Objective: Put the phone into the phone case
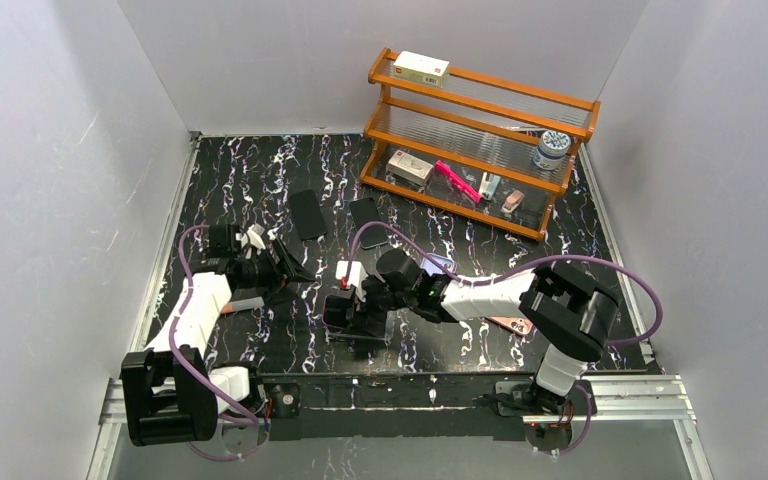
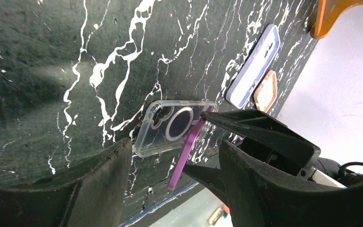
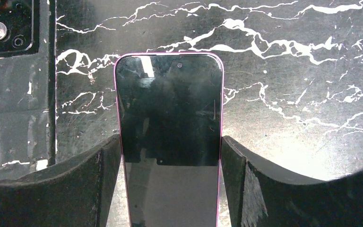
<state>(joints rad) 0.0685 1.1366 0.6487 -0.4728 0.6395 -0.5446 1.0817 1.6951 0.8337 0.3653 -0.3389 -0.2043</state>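
Observation:
In the right wrist view the phone (image 3: 170,109), dark screen with a thin pink rim, stands between the fingers of my right gripper (image 3: 170,142), which is shut on its two long sides. The left wrist view shows that phone (image 2: 188,152) edge-on as a purple strip, tilted, with its upper end over the clear phone case (image 2: 168,127). The case lies flat on the black marble table, camera cutout at its left end. My left gripper (image 2: 175,146) is open, a little short of the case, with nothing between its fingers. From above, the right gripper (image 1: 358,312) is near the table's front middle and the left gripper (image 1: 295,268) is to its left.
A lavender case (image 2: 255,66) and a peach-coloured case (image 2: 266,90) lie beyond the clear case. Two dark phone-shaped items (image 1: 307,213) (image 1: 368,220) lie mid-table. A wooden shelf (image 1: 480,130) with small items stands at the back right. White walls enclose the table.

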